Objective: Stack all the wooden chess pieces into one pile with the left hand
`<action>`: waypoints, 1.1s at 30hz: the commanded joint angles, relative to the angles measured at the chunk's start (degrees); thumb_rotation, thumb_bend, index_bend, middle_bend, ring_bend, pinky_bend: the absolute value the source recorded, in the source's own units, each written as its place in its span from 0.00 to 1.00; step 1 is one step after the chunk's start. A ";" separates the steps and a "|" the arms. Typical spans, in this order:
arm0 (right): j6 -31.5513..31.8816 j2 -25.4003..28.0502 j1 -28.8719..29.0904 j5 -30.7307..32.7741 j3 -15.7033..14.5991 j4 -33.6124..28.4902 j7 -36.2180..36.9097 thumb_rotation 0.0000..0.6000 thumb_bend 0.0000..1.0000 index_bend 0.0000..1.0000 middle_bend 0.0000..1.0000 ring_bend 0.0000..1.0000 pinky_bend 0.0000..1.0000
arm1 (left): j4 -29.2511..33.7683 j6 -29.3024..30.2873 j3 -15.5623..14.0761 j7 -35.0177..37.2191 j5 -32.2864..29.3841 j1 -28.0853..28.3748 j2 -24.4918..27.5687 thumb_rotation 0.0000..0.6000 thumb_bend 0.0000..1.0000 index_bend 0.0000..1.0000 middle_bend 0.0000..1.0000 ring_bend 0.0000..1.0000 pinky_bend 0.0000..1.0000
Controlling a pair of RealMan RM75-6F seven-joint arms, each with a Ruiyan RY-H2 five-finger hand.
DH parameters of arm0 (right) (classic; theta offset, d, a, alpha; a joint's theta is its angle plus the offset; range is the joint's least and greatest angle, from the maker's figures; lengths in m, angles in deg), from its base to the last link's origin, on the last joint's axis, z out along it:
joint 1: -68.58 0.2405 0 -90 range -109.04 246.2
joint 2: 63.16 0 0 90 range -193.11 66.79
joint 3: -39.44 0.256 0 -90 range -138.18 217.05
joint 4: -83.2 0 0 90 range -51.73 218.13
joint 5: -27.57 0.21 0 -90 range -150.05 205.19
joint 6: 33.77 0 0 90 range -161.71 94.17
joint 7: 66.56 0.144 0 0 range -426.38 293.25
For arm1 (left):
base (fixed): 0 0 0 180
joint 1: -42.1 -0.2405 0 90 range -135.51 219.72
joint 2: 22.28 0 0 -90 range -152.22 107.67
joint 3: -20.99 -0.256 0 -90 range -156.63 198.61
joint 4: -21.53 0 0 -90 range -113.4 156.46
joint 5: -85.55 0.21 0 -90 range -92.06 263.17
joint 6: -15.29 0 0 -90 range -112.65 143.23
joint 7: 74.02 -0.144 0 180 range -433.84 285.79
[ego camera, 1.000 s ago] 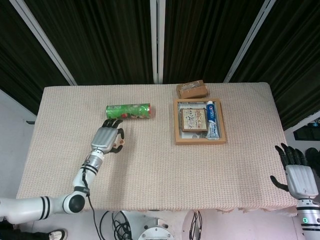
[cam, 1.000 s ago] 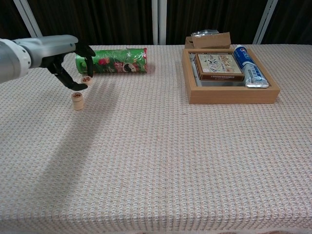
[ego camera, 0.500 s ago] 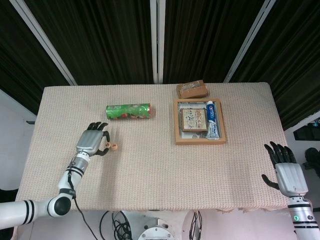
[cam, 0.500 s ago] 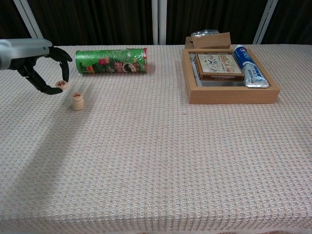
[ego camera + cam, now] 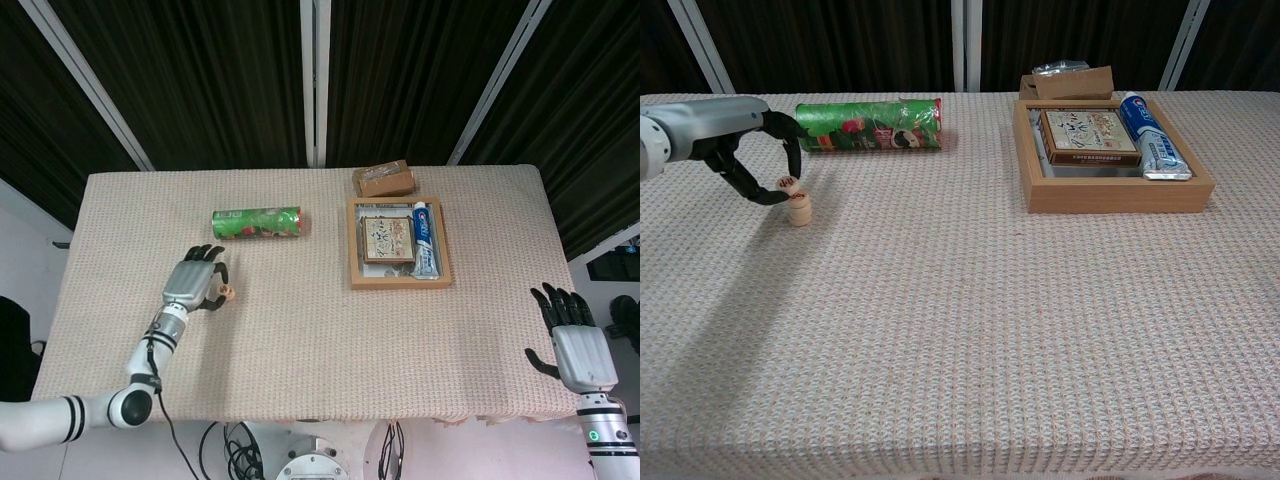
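Note:
A short stack of round wooden chess pieces [image 5: 799, 208] stands on the woven tablecloth at the left, also seen as a small pale stack [image 5: 228, 293] in the head view. My left hand [image 5: 748, 160] pinches one more chess piece [image 5: 787, 184] between thumb and a finger. This piece hangs just up and left of the stack's top, close to it; whether they touch I cannot tell. From the head view the left hand [image 5: 195, 280] sits directly left of the stack. My right hand [image 5: 572, 338] hovers off the table's right edge, fingers spread and empty.
A green chips can [image 5: 868, 125] lies on its side behind the stack. At the right stands a wooden tray [image 5: 1120, 195] holding a flat box [image 5: 1090, 136] and a toothpaste tube [image 5: 1148, 135]. A brown box [image 5: 1070, 82] sits behind the tray.
My left hand, still holding the piece, swung left away from the can and has now come back right and lower, next to the stack. The right hand barely shifted.

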State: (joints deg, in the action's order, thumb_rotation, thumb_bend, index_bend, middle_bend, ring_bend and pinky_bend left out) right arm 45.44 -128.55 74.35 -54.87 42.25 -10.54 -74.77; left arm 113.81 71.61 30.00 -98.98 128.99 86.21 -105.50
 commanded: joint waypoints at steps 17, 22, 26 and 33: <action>-0.05 -0.24 -0.19 0.57 -0.17 1.20 0.76 1.00 0.18 0.00 0.00 0.00 0.00 | -1.73 -1.44 0.02 1.07 -0.42 0.43 -0.95 1.00 0.31 0.43 0.08 0.00 0.00; 0.15 -0.20 -0.22 0.56 -0.12 1.07 0.68 1.00 0.18 0.00 0.00 0.00 0.00 | -1.42 -1.69 -0.11 1.38 -0.30 0.37 -0.56 1.00 0.31 0.38 0.08 0.00 0.00; 0.16 -0.22 -0.23 0.50 -0.19 0.98 0.52 1.00 0.18 0.00 0.00 0.00 0.00 | -0.84 -1.35 -0.17 1.38 -0.22 0.24 -0.09 1.00 0.31 0.37 0.08 0.00 0.00; 0.26 -0.17 -0.25 0.48 -0.18 0.98 0.53 1.00 0.18 0.00 0.00 0.00 0.00 | 4.22 2.11 -0.58 1.08 1.69 -1.52 4.34 1.00 0.31 0.28 0.07 0.00 0.00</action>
State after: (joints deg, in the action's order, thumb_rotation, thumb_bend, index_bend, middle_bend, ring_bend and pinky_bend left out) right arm 45.71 -128.72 74.10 -54.40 42.07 -9.56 -74.24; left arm 116.29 72.31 29.70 -97.76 129.64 85.53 -102.78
